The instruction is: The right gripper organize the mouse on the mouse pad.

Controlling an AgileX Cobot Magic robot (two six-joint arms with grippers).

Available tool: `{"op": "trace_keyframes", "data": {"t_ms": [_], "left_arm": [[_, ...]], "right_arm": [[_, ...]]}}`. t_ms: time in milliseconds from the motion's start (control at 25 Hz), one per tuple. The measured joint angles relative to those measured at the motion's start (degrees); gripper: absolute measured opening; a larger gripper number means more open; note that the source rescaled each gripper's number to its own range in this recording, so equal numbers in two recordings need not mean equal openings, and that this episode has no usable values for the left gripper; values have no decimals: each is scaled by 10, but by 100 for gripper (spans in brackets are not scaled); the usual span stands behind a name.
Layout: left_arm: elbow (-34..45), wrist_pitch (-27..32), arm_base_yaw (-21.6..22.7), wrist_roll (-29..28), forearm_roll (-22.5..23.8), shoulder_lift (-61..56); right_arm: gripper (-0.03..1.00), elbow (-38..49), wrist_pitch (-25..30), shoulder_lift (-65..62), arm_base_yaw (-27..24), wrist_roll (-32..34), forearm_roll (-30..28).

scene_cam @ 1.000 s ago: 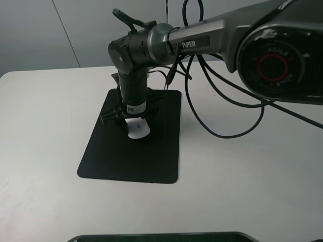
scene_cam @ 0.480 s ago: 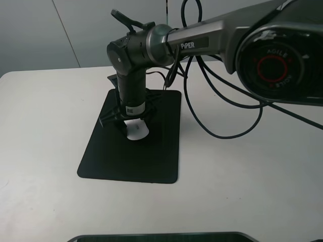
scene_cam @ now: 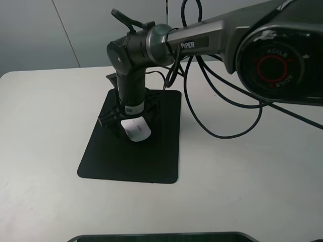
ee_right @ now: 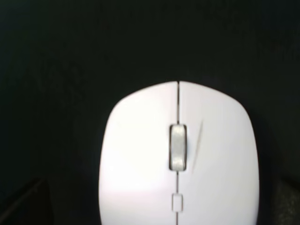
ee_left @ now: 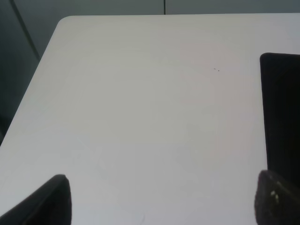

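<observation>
The mouse [scene_cam: 136, 129] has swung to a new angle on the mouse pad [scene_cam: 151, 161], straddled for squaring by the right gripper [scene_cam: 130, 117], though its jaws do not pinch it.

The mouse [scene_cam: 137, 130] lies on the far half of the mouse pad [scene_cam: 132, 157], which sits left of centre on the worktop [scene_cam: 48, 131]. The right gripper [scene_cam: 129, 122] stands directly over the mouse, a finger on either side (neither touching it). The left gripper [ee_left: 164, 206] hangs over bare worktop, the pad's edge just beside one finger.
</observation>
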Motion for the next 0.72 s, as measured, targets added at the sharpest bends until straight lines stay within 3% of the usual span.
{"op": "trace_keyframes", "data": {"t_ms": [400,720], "left_arm": [[0,0,0,0,0,0],[0,0,0,0,0,0]], "right_arm": [[99,0,9,-7,0,-1,-6],[99,-1,36,-96,0,-33,-46]]}}
